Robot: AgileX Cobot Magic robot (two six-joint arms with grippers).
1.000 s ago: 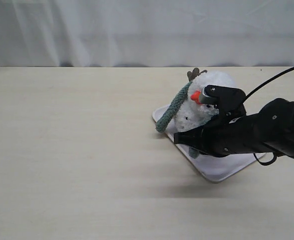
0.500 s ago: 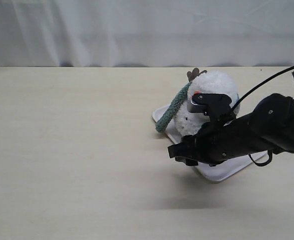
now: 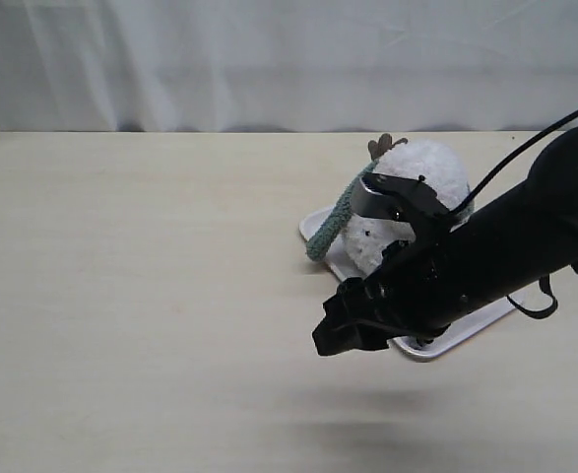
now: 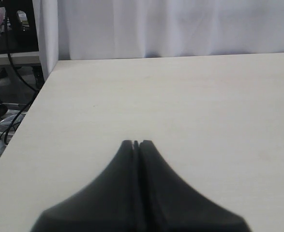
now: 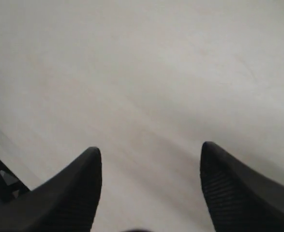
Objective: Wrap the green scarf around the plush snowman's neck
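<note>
- Right end effector (image 3: 343, 332) hangs over the table (image 3: 131, 315), just in front of the near edge of the white tray (image 3: 441, 347), at the end of the black right arm (image 3: 505, 246).
- Its two fingers (image 5: 79, 188) stand well apart in the right wrist view. Only blurred, bare tabletop shows between them, and nothing is held.
- Left end effector (image 4: 137, 143) shows only in the left wrist view. Its tips are pressed together with nothing between them, above bare tabletop not far from a table edge.
- The plush snowman (image 3: 431, 172) rests on the white tray, right of the table's middle in the exterior view. Its fluffy white head shows above the right arm, which crosses in front of its lower part.
- A brown twig arm (image 3: 381, 147) sticks up at the snowman's far side.
- The green scarf (image 3: 336, 219) lies against the plush. It runs from beside the twig arm down the snowman's left side in the exterior view to the tray's left corner, where its end curls.
- The snowman's neck is hidden behind the arm, so I cannot tell whether the scarf goes all the way round it.
- A white curtain (image 3: 269, 59) hangs behind the table.
</note>
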